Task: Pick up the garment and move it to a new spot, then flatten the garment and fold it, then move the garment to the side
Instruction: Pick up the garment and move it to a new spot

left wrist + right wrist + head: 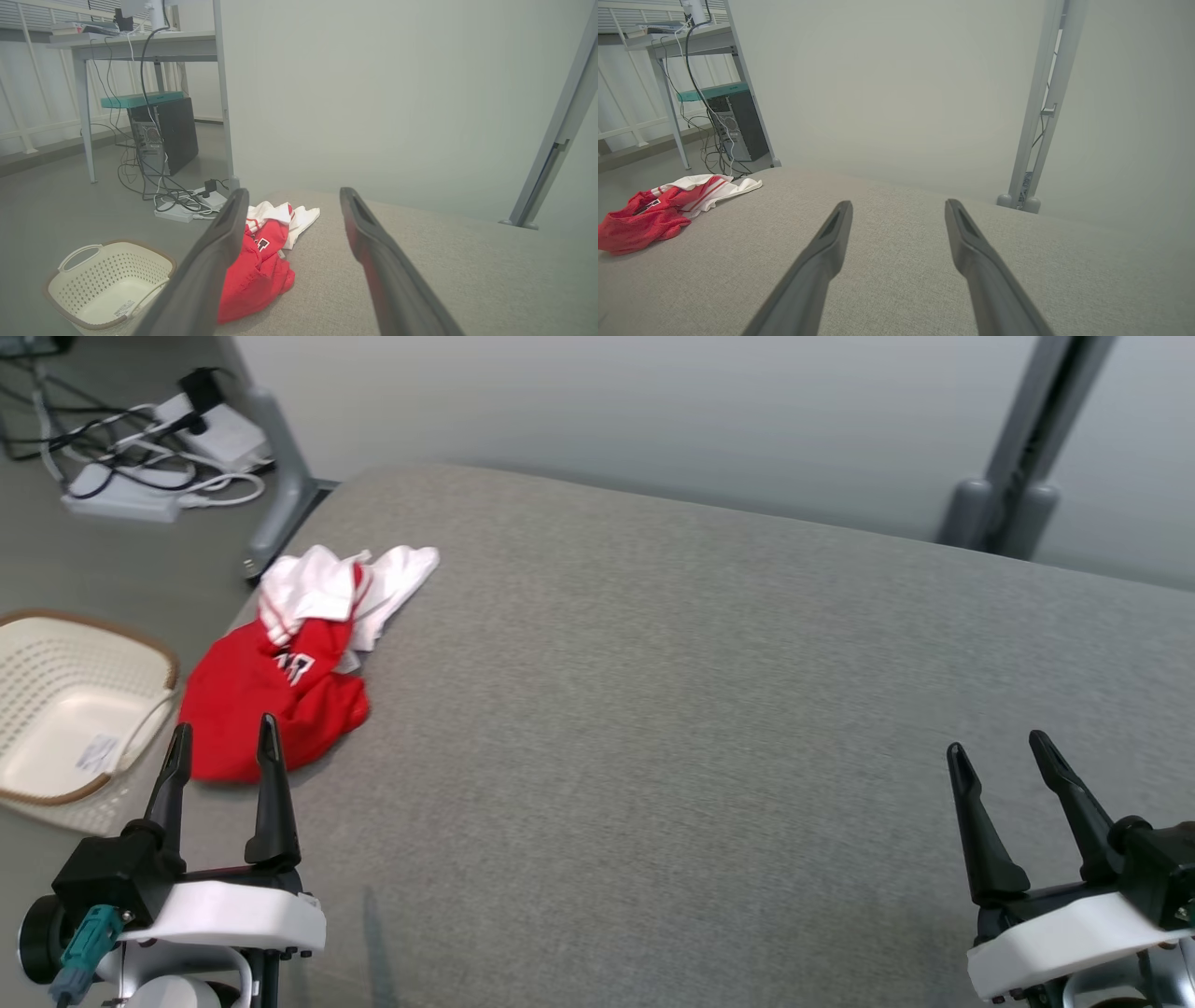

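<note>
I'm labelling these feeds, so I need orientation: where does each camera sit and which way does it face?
Head view: on the head, facing forward and down at the grey padded surface and red-and-white garment; left gripper and right gripper show, open.
Left wrist view: on the left wrist, looking along its fingers at the garment and basket.
Right wrist view: on the right wrist, looking along its fingers across the surface.
Shared: all three show the garment.

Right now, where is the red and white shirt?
In the head view the red and white shirt lies crumpled at the grey table's left edge, just beyond the left gripper, with the cream basket on the floor beside it.
</note>
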Controlling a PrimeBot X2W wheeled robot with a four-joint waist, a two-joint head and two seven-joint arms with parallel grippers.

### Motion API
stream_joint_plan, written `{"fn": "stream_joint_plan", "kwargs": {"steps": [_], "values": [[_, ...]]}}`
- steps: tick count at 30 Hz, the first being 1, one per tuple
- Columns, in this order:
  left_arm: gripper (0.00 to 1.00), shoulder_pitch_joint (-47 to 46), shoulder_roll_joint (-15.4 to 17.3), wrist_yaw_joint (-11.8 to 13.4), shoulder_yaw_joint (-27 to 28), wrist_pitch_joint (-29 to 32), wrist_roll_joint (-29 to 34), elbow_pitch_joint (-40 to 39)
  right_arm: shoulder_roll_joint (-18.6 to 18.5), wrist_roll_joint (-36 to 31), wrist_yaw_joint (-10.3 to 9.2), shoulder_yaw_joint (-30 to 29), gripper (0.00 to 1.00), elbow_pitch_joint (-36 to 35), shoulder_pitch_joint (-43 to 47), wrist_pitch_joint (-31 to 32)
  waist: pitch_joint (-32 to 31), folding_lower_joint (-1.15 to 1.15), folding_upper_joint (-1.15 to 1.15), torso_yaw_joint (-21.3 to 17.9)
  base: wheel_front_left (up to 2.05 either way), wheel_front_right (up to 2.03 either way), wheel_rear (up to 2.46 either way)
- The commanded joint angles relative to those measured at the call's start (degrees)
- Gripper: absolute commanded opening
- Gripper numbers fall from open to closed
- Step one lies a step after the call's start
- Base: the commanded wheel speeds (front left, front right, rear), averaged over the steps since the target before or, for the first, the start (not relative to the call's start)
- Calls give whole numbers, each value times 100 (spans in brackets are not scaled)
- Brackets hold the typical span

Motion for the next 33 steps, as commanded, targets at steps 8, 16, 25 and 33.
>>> {"fn": "stream_joint_plan", "kwargs": {"steps": [8, 16, 25, 33], "values": [[100, 12, -84, -47, 113, -102, 29, -2, -28, 31, -2, 58, 100, 59, -119, 46, -1, 0, 0, 549, 0, 0, 0], [100, 14, -32, -97, 176, -125, 111, -54, -28, 119, -2, 47, 100, 70, -115, 56, 26, 0, 0, 537, 0, 0, 0], [100, -577, 280, -231, 356, -42, 157, -34, -29, 21, -2, 59, 100, -39, -358, 149, 416, 0, 0, 319, 0, 0, 0], [100, -1891, 541, -874, 431, 259, -173, 1378, -95, -116, -2, 173, 100, -145, -793, 276, 1206, 0, 0, -178, 0, 0, 0]]}}
